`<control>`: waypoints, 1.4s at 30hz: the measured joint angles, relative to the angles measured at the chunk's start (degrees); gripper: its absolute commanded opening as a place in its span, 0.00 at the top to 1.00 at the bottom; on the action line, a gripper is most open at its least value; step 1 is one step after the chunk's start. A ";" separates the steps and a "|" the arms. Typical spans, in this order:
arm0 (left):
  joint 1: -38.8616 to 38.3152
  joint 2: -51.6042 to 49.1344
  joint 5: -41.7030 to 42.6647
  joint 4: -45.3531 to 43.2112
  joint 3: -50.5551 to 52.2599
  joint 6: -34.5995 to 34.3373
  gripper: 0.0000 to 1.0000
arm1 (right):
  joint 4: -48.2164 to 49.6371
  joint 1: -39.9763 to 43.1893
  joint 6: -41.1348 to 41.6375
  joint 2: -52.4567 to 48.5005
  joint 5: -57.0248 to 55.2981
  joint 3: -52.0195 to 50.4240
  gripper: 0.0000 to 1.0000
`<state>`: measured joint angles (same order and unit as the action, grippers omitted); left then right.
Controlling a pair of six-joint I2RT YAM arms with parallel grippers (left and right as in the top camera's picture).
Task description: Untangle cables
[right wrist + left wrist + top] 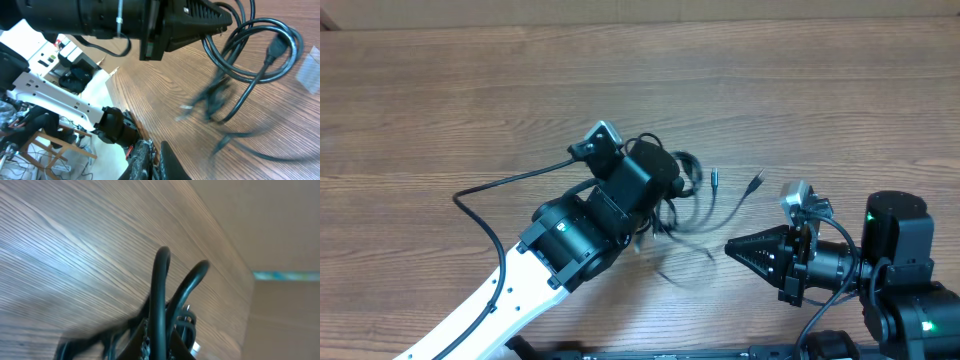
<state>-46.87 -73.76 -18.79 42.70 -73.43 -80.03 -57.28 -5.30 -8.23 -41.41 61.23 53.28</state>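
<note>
**Operator:** Where is the bundle?

**Spotter:** Your cables are bunched near the middle of the bench, under the tip of the left gripper. Its jaws are clenched on the cables. In the left wrist view two loops stand up out of them. In the right wrist view the rest hangs off that tip in slack rings, blurred lower down.

**Operator:** And my other side?

**Spotter:** Your right gripper sits toward the near right corner. Its jaws are clenched on nothing and its nose points at the left edge. It touches none of the cords.

**Operator:** Which way is the work from there?

**Spotter:** Ahead of the nose and off toward the far edge. Two loose tails leave the clump and slant toward the far right corner, each ending in a small plug. The outer plug lies near your right gripper, on its far side. So the tails run across the line those jaws point along, not down it.

**Operator:** So the right arm takes it?

**Spotter:** It's the nearer arm and the free one, so I'd say yes. You'd have to release those jaws first, then shift toward the far edge. I can't tell which cord inside the clump feeds which plug.
</note>
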 measured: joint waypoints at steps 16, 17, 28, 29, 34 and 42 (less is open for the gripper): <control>0.00 0.00 4.24 -2.49 0.00 9.18 0.96 | 0.09 0.02 15.08 0.04 -20.13 0.00 0.19; 0.00 0.00 6.27 -4.00 0.00 10.99 0.96 | 0.09 0.00 15.47 0.04 -20.65 0.00 0.19; 0.00 -0.04 21.31 -13.07 0.00 20.70 0.96 | -1.16 0.00 17.25 0.04 -26.01 0.00 0.15; 0.00 -0.04 22.45 -13.75 0.00 20.70 0.96 | -1.68 0.00 17.27 0.04 -27.10 0.00 0.15; 0.00 -0.04 27.76 -15.34 0.00 20.55 0.96 | -2.75 0.00 19.15 0.04 -32.41 0.00 0.14; 0.00 -0.04 33.40 -15.34 0.00 20.44 0.96 | -9.42 -0.11 35.12 0.04 -51.56 0.09 0.09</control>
<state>-46.87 -73.80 14.61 27.35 -73.43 -59.59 -66.70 -5.41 26.89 -41.36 9.67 53.36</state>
